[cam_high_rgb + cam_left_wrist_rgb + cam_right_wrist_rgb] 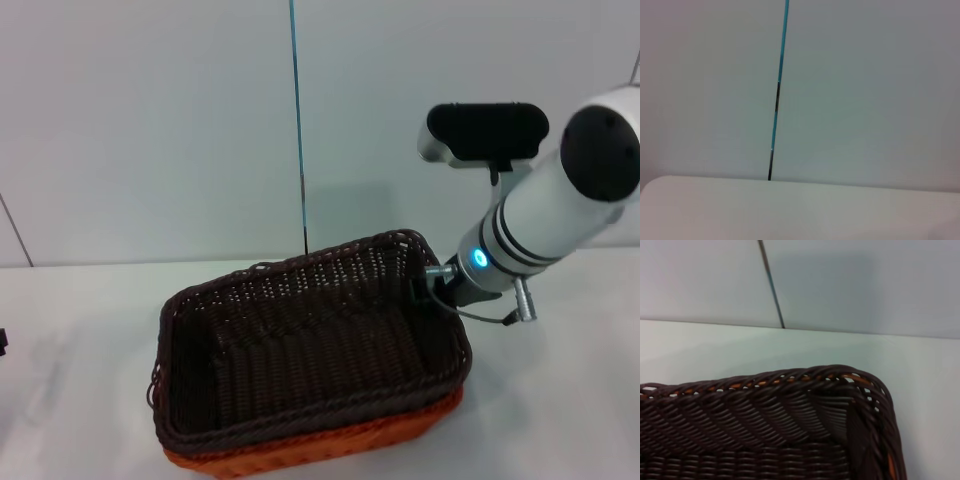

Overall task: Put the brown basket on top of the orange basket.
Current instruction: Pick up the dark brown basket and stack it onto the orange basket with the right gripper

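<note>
orange basket on worktop, nearest | brown basket nested inside it, stack looks made | right gripper at far-right rim, grip state unclear | left arm unseen

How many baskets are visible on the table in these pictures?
2. The brown basket sits nested in the orange basket, whose lower wall shows beneath it. The right gripper is at the brown basket's right rim.

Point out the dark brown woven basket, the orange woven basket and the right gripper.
dark brown woven basket [300, 350], head view, woven floor.
orange woven basket [350, 440], head view, near wall below the brown rim.
right gripper [428, 283], head view, at the brown basket's right rim.
</note>
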